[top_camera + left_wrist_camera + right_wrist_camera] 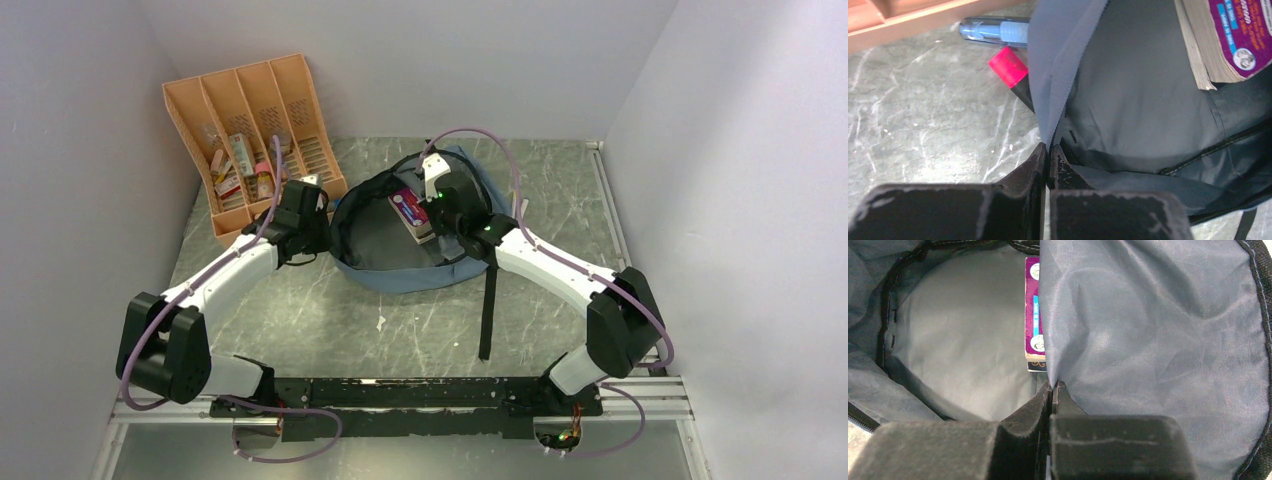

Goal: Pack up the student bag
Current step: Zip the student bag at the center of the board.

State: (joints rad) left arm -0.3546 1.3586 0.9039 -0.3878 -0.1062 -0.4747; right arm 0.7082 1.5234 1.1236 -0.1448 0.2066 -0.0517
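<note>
**Student bag (400,275) held at two edges**

I've got it lying open mid-tabletop (330,320), with a purple book (412,212) inside. My left hand (1048,159) is clenched on the bag's left rim. My right hand (1053,390) pinches the inner flap.

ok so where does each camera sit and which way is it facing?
Top: fixed above and behind the arms, looking down on the table; both arms show whole, backpack between their grippers.
Left wrist: on the left arm, facing the backpack's rim; left gripper pinches it, blue pen beyond.
Right wrist: on the right arm, looking into the backpack; right gripper pinches its lining.
Shared: all three show the purple book inside.
</note>
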